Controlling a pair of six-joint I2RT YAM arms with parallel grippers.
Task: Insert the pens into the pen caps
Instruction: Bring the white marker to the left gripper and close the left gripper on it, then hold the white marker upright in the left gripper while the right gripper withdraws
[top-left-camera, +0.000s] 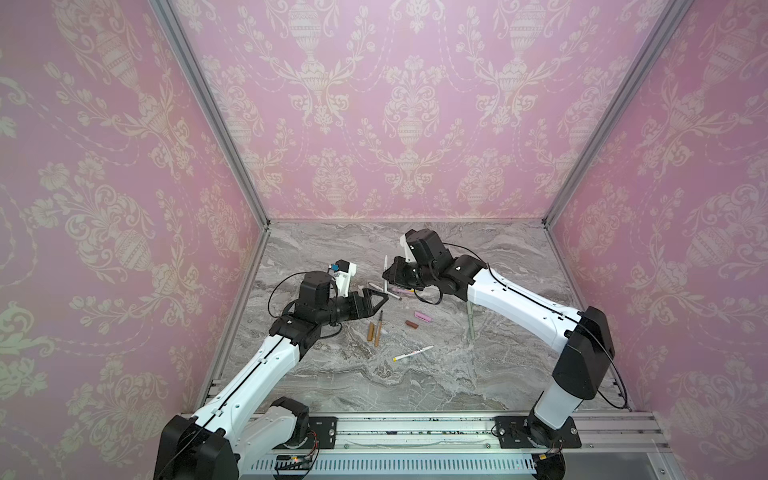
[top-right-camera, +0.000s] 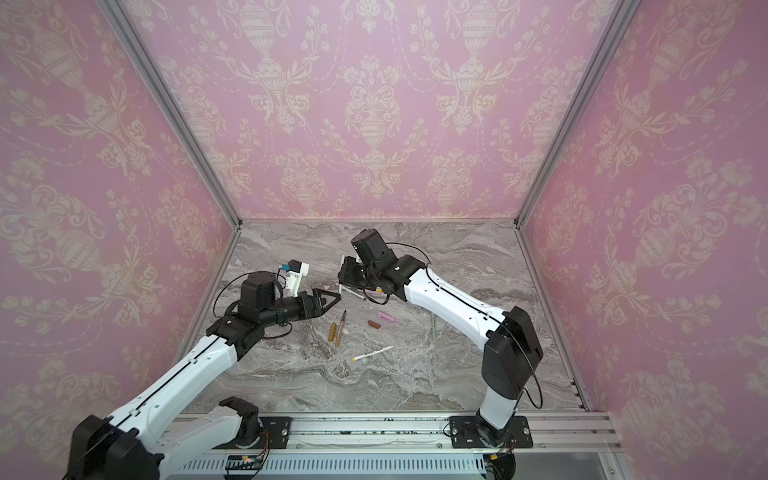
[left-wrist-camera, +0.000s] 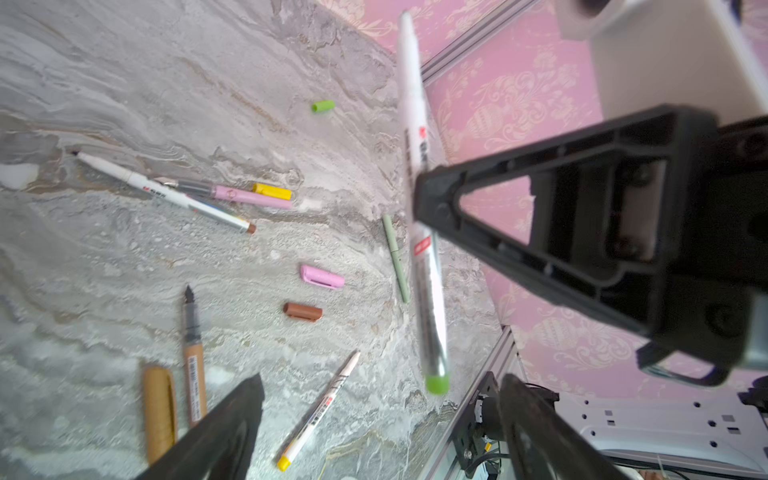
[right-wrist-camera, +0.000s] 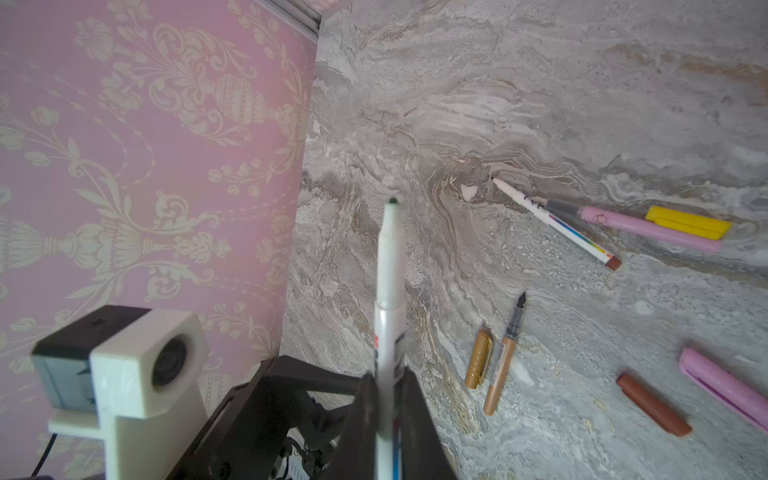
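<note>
Six pens are seen. The green-ended pen (right-wrist-camera: 390, 291) is gripped in the closed right hand (right-wrist-camera: 388, 382), above the bench (left-wrist-camera: 124, 83). Five lie on it: brown-ended pen (left-wrist-camera: 166, 193), pink pen (left-wrist-camera: 249, 197), tan pen (left-wrist-camera: 194, 365), yellow-ended pen (left-wrist-camera: 318, 411), sage pen (left-wrist-camera: 395, 257). Five loose caps lie among them: green cap (left-wrist-camera: 323, 106), yellow cap (left-wrist-camera: 272, 191), pink cap (left-wrist-camera: 322, 276), brown cap (left-wrist-camera: 302, 311), tan cap (left-wrist-camera: 159, 411). The left hand (top-left-camera: 381, 304) is open and holds nothing.

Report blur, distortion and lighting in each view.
Left wrist view: the held green-ended pen is smeared and the tan cap soft, while the pink cap is sharp. Right wrist view: that pen's barrel nearest the camera is out of focus. In both top views: even light, faint shadows, frame posts splayed by the wide lens.
</note>
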